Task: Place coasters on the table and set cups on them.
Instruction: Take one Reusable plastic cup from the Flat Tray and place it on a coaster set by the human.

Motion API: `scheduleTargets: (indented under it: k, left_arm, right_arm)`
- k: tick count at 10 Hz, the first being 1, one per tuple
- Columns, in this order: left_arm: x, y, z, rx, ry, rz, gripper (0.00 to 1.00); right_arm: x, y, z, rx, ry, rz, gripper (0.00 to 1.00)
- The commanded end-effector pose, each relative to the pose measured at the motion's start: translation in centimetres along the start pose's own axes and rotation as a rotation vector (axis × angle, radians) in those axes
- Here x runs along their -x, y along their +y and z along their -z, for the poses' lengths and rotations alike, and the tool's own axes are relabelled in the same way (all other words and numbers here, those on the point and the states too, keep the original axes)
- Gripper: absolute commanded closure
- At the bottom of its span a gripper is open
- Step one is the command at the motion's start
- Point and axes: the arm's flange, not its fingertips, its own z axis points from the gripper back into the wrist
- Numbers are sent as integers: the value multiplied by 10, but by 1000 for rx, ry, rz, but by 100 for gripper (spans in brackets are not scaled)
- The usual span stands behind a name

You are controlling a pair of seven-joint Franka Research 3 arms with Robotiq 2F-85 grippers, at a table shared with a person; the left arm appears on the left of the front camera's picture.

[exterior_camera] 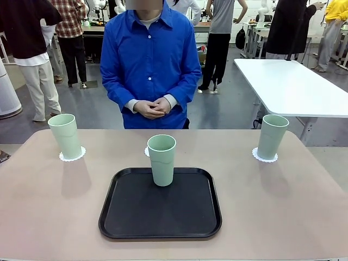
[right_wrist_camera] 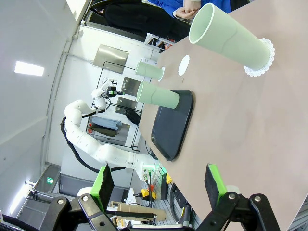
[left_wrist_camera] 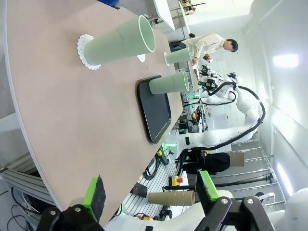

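Three pale mint-green cups stand upright on the beige table (exterior_camera: 49, 217). The left cup (exterior_camera: 65, 136) rests on a lacy white coaster (exterior_camera: 72, 156), and the right cup (exterior_camera: 272, 136) on another coaster (exterior_camera: 265, 157). The middle cup (exterior_camera: 162, 159) stands at the far edge of the black tray (exterior_camera: 160, 217). A third coaster (exterior_camera: 147, 151) peeks out just behind it, bare. My left gripper (left_wrist_camera: 149, 190) is open above the table's near left edge, far from the nearest cup (left_wrist_camera: 120, 43). My right gripper (right_wrist_camera: 159, 185) is open too, well short of its nearest cup (right_wrist_camera: 231, 36).
A person in a blue shirt stands at the far side with clasped hands (exterior_camera: 154, 107). A white rectangular table (exterior_camera: 288, 81) stands behind at the right. Bare tabletop lies on both sides of the tray.
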Motion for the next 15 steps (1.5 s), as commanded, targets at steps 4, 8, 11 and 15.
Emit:
scheduleTargets:
  k: [4, 8, 11, 15]
  left_arm:
    - [1, -1, -1, -4, -2, -1, 0]
    - [1, -1, -1, -4, -2, -1, 0]
    - [1, -1, -1, -4, -2, -1, 0]
    - [1, -1, -1, -4, -2, -1, 0]
  right_arm:
    - [0, 2, 0, 1, 2, -3, 0]
    - [0, 2, 0, 1, 2, -3, 0]
    - [0, 2, 0, 1, 2, -3, 0]
    - [0, 2, 0, 1, 2, -3, 0]
